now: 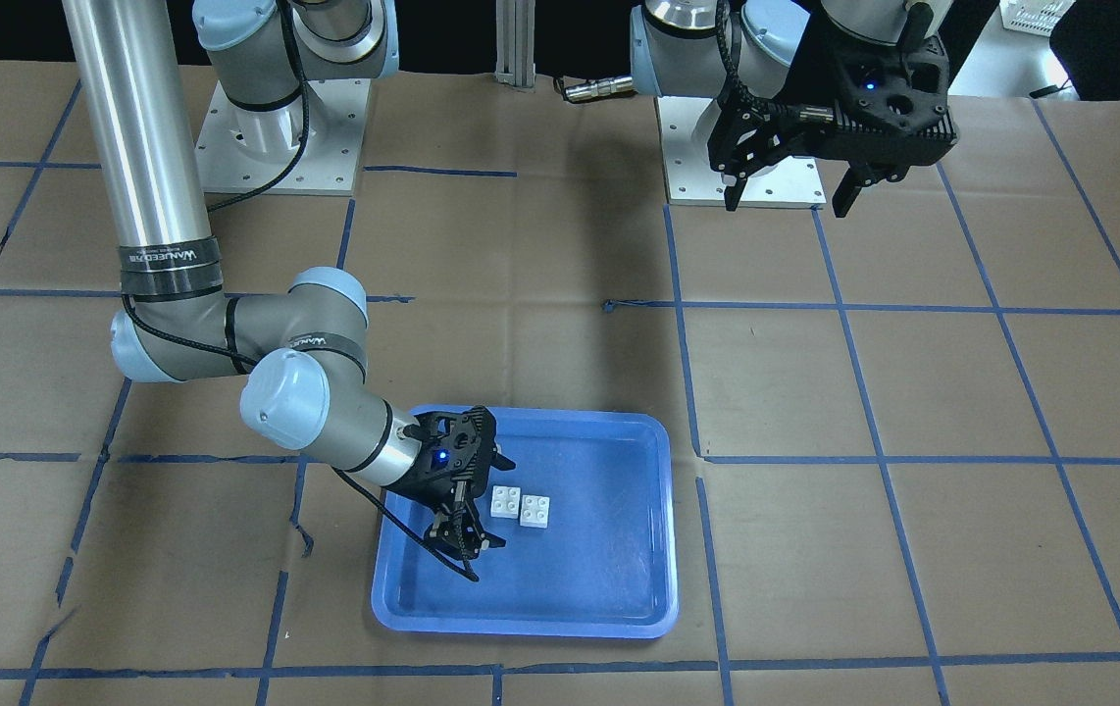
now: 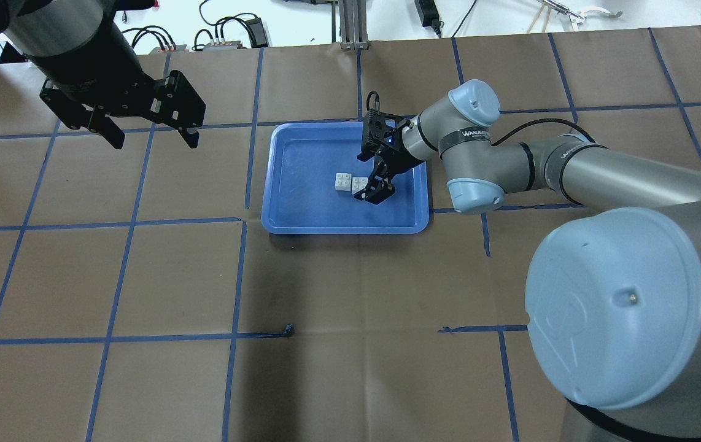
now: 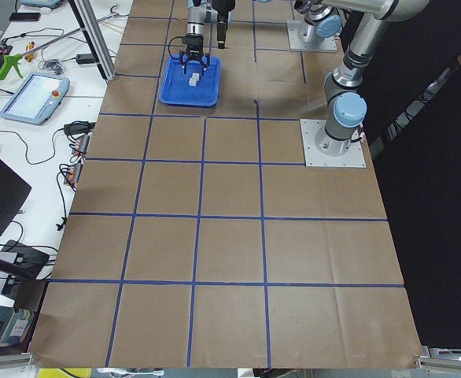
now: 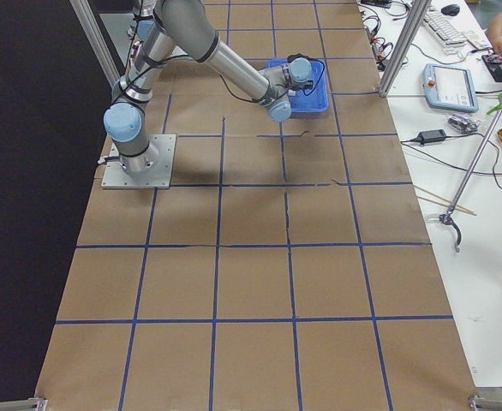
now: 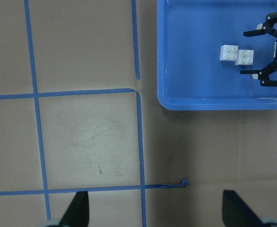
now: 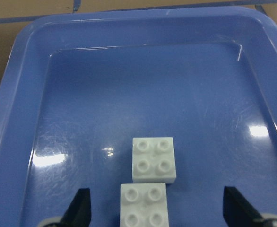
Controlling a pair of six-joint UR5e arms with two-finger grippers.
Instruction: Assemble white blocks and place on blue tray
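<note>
Two white blocks lie touching, slightly offset, on the floor of the blue tray. They also show in the overhead view and the right wrist view. My right gripper is open and low in the tray, its fingertips spread on either side of the nearer block without touching it. My left gripper is open and empty, held high over the paper away from the tray.
The table is covered in brown paper with a blue tape grid. Both arm base plates stand at the robot's side. Teach pendants, cables and tools lie on benches beyond the table's far edge.
</note>
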